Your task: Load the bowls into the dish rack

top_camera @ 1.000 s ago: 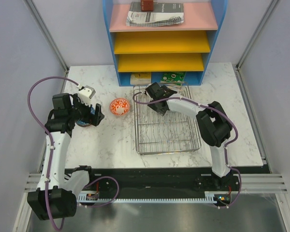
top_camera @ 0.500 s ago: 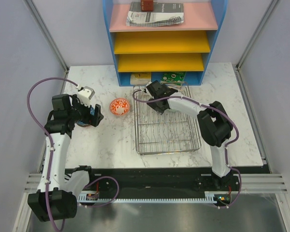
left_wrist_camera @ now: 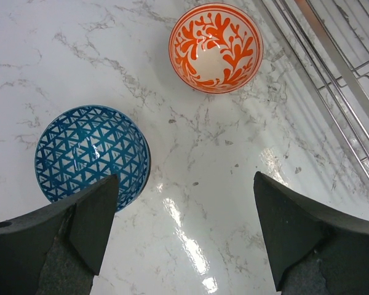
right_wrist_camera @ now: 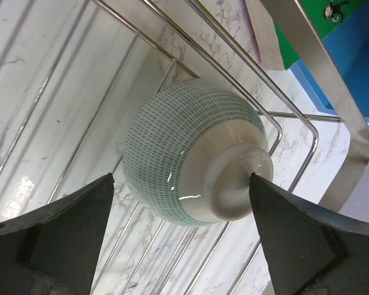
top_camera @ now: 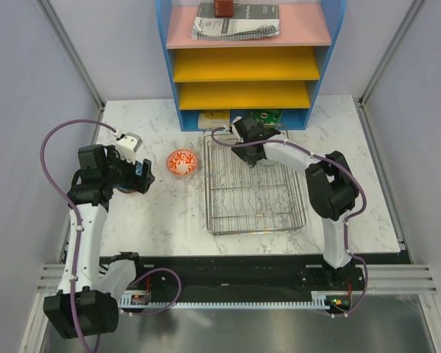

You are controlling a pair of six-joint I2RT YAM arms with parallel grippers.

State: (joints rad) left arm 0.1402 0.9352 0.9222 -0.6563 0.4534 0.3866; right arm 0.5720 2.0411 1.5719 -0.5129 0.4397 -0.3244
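The blue patterned bowl (left_wrist_camera: 92, 157) stands upright on the marble just ahead of my left gripper's (left_wrist_camera: 184, 203) near finger; that gripper is open with only bare tabletop between its fingers. The red-orange bowl (left_wrist_camera: 215, 48) (top_camera: 181, 162) stands farther off, beside the dish rack (top_camera: 253, 184). My right gripper (right_wrist_camera: 181, 184) (top_camera: 247, 140) hangs open over the rack's far end. A pale green bowl (right_wrist_camera: 190, 153) lies tipped there on the wires, foot towards the camera, between the spread fingers. My left gripper (top_camera: 137, 175) hides the blue bowl in the top view.
A blue-framed shelf unit (top_camera: 250, 55) with yellow and pink trays stands behind the rack, with a green box (top_camera: 263, 116) and a pale packet (top_camera: 214, 118) under it. The rack's wire rim (left_wrist_camera: 332, 67) runs along the right of the left wrist view.
My right gripper has moved back and to the right along the rack's far end, still open. The left gripper has shifted only slightly.
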